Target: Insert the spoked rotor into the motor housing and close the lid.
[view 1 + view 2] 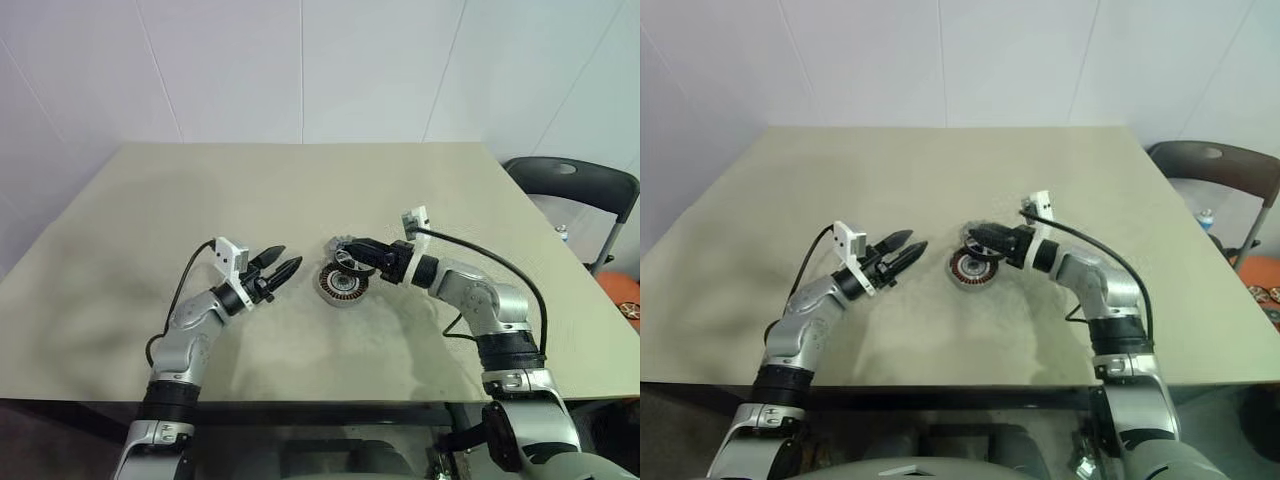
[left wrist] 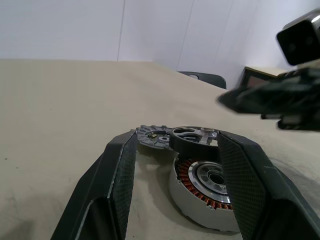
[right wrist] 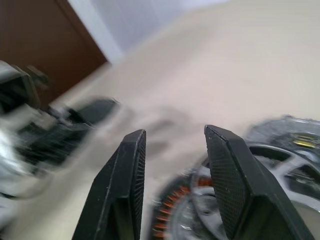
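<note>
The motor housing (image 1: 341, 288), a round ring with copper windings around a silver centre (image 2: 206, 186), lies on the table between my two grippers. The spoked rotor (image 2: 192, 136) rests tilted on the housing's far rim, its silvery spokes (image 3: 282, 157) beside one of my right fingers. Behind it lies a grey ribbed disc (image 2: 151, 138), seemingly the lid. My right gripper (image 1: 345, 255) hovers just over the housing and rotor, open, with copper windings and part of the rotor showing between its fingers (image 3: 227, 185). To the left of the housing, my left gripper (image 1: 290, 257) points at it, open and empty.
The beige table (image 1: 300, 180) stretches wide around the parts. A dark chair (image 1: 575, 185) stands past the table's right edge. A black cable (image 1: 500, 262) loops over my right forearm.
</note>
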Controlling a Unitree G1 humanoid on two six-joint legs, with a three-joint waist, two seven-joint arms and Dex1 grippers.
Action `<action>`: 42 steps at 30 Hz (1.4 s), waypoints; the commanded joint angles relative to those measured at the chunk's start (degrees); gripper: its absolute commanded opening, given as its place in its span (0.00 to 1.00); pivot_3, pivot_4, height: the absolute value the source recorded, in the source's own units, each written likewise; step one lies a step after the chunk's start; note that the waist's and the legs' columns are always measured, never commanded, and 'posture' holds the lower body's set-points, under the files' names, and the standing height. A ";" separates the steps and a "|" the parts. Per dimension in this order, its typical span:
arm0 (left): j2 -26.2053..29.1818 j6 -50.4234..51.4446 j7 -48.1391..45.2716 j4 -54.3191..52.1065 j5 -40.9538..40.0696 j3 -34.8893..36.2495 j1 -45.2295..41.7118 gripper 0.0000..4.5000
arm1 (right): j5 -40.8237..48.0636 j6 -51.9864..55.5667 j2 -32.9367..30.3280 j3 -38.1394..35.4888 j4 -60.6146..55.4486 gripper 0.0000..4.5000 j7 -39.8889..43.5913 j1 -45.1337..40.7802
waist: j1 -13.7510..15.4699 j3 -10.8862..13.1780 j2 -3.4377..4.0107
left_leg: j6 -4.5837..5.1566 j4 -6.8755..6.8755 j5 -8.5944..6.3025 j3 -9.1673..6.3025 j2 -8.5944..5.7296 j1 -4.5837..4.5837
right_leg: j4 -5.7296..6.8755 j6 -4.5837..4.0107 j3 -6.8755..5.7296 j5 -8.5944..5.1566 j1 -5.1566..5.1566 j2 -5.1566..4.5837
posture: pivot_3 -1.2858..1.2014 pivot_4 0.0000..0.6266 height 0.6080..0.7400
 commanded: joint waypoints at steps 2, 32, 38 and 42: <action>-0.51 -0.43 -0.15 -1.00 0.05 -0.44 -0.53 0.60 | -8.00 -8.30 1.25 2.56 1.88 0.43 -5.14 -1.09 | -0.01 0.00 0.00 | 0.00 0.02 0.00 0.01 -0.01 0.01 | 0.01 0.00 0.02 0.00 0.01 -0.02 | 0.52 0.00 1.00; -0.97 -0.86 -0.05 -1.17 0.73 -1.70 0.05 0.60 | -16.54 -3.32 -0.91 9.26 0.85 0.43 0.35 -0.35 | -0.15 -0.02 0.01 | -0.01 0.02 0.00 -0.03 0.03 0.20 | 0.04 -0.03 0.01 0.00 0.15 -0.03 | 0.52 0.00 1.00; -1.09 -0.91 -0.01 -1.22 1.07 -1.69 0.20 0.60 | -12.04 2.10 -0.21 8.21 -4.92 0.43 3.57 1.02 | -0.23 -0.02 0.01 | -0.01 0.00 0.00 -0.04 0.06 0.18 | 0.03 -0.04 0.01 0.00 0.12 -0.10 | 0.52 0.00 1.00; -1.14 -0.95 -0.02 -1.23 1.27 -1.58 0.38 0.60 | -11.05 3.40 -0.03 8.26 -6.75 0.43 4.18 1.72 | -0.28 -0.02 0.01 | -0.02 -0.07 -0.01 -0.04 0.08 0.16 | 0.02 -0.05 0.01 -0.01 0.07 -0.10 | 0.52 0.00 1.00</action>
